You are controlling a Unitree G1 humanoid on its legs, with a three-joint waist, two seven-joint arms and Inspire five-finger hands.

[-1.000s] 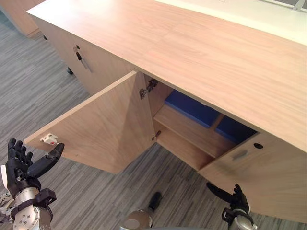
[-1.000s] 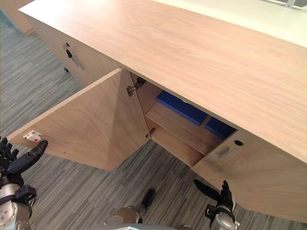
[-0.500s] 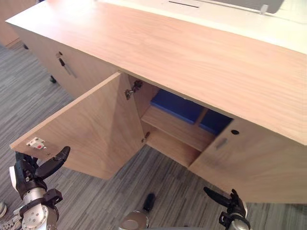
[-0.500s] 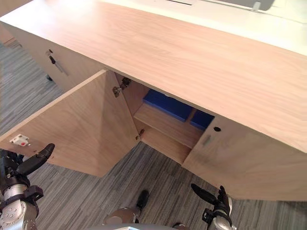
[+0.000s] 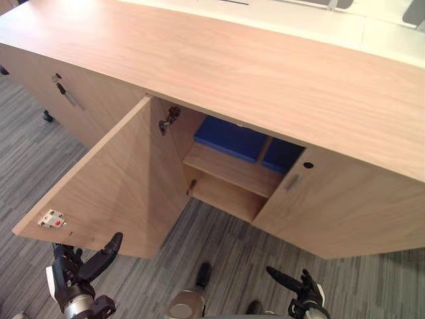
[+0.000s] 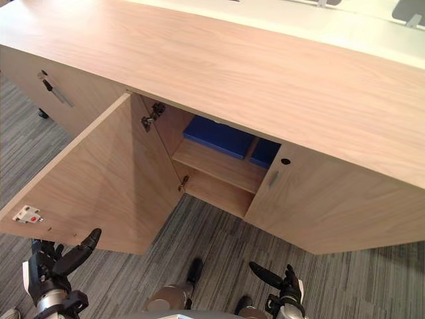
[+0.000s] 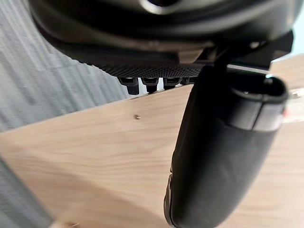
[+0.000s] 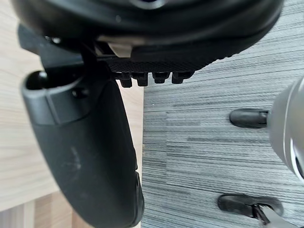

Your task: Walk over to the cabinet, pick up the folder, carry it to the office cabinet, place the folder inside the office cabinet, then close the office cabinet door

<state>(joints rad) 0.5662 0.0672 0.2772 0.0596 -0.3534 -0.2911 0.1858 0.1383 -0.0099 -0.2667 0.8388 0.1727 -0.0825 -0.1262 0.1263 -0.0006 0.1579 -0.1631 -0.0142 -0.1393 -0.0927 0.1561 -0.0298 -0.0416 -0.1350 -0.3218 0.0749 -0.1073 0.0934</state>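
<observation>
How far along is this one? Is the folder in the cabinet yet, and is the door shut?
Placing looks done: a blue folder lies on the upper shelf inside the office cabinet. Nothing is in hand: the left hand and right hand are open and empty, low before the cabinet. Left to do: closing the left door, which stands wide open.

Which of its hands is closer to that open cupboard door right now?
The left. The left hand hangs just under the open door, by its lower edge. The right hand is farther off, low in front of the shut door.
</observation>
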